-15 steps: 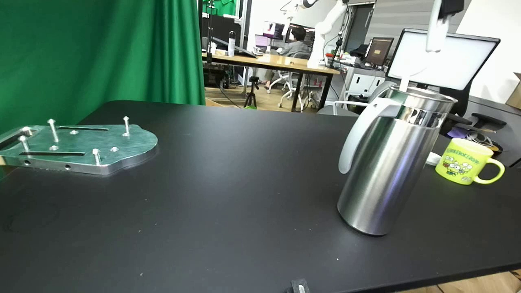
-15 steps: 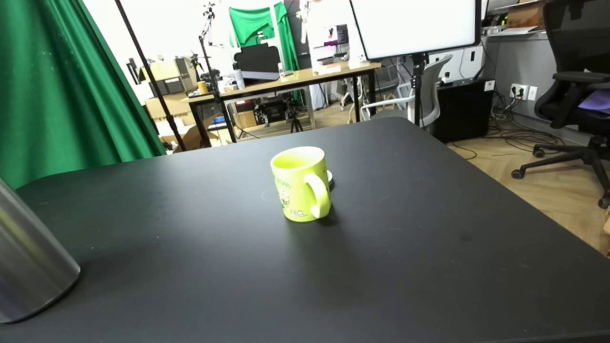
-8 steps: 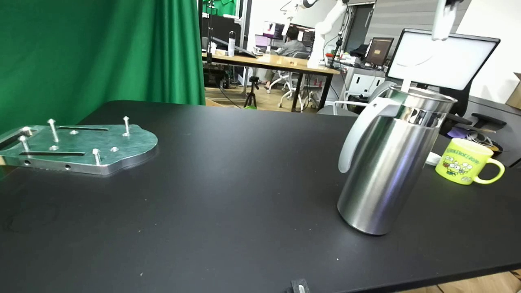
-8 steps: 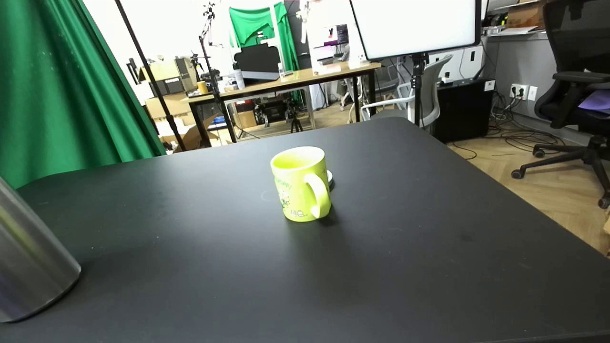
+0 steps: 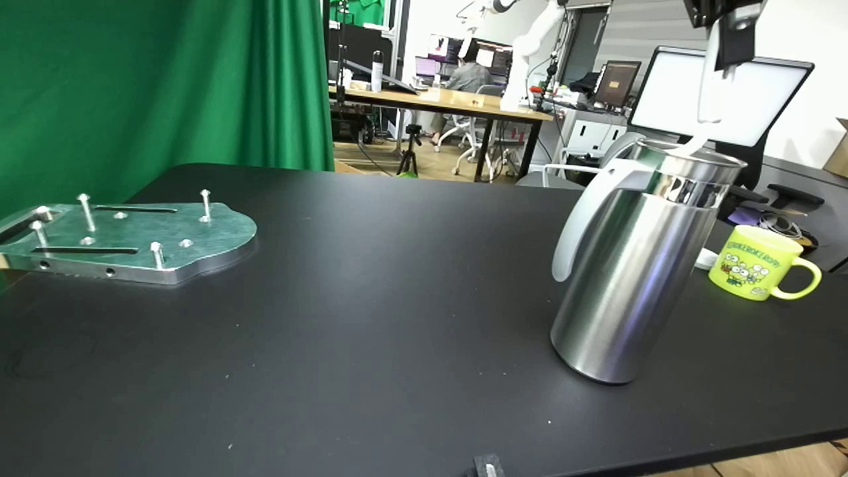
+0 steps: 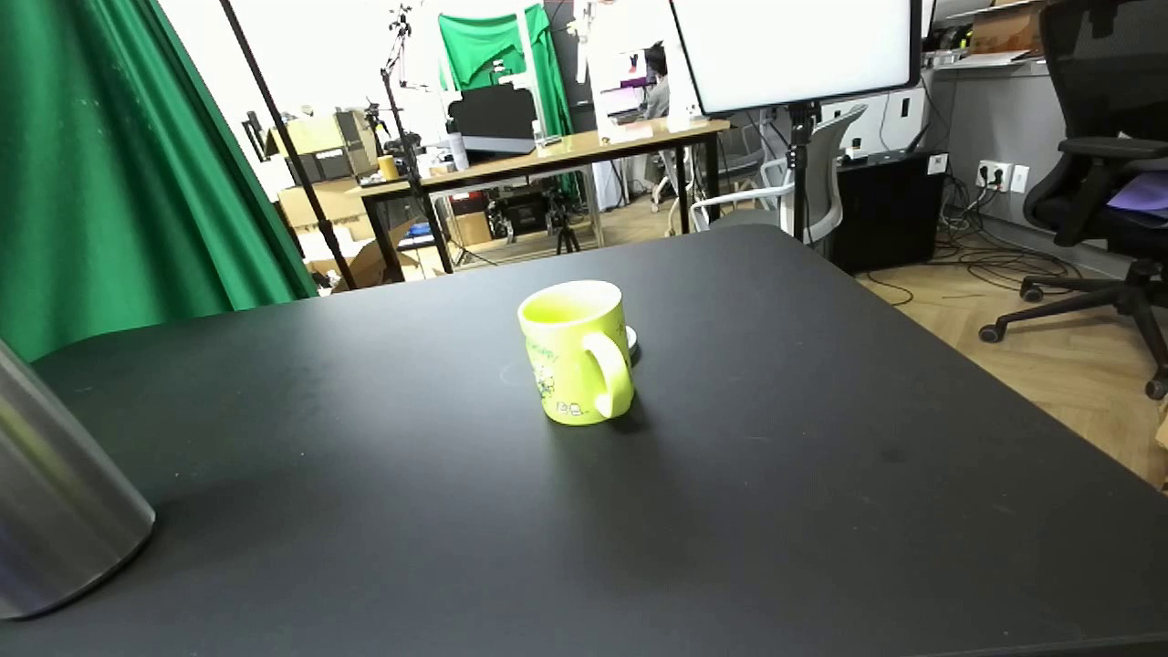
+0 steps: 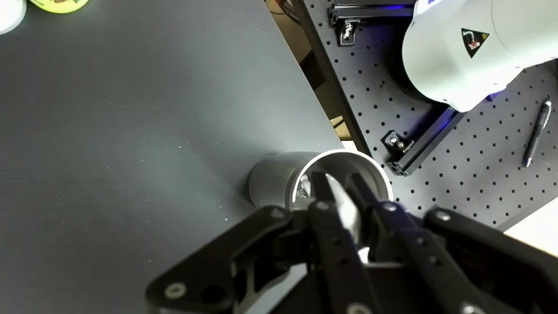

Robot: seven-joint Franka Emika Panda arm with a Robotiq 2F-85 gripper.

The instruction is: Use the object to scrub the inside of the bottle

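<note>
The bottle (image 5: pixel 616 285), a tall brushed-steel flask with a pale side handle, stands open on the black table. Its lower part shows at the left edge in an exterior view (image 6: pixel 55 511), and its round mouth shows in the wrist view (image 7: pixel 272 179). My gripper (image 5: pixel 734 50) is above the mouth. In the wrist view my gripper (image 7: pixel 340 181) is shut on a white-handled scrubber (image 7: pixel 348 213). The scrubber (image 5: pixel 710 93) hangs down, and its thin white shaft enters the bottle mouth. Its lower end is mostly hidden in the bottle; a whitish part shows inside.
A yellow-green mug (image 6: pixel 575 356) stands beyond the bottle, with a small white round thing (image 6: pixel 630 339) behind it. A metal plate with upright bolts (image 5: pixel 132 242) lies at the table's far side. A perforated robot base plate (image 7: pixel 471 174) adjoins the table edge.
My gripper and the scrubber rose slightly, then came down lower than before. The shaft now leans across the bottle mouth. The bottle stands almost unmoved; the mug has not moved.
</note>
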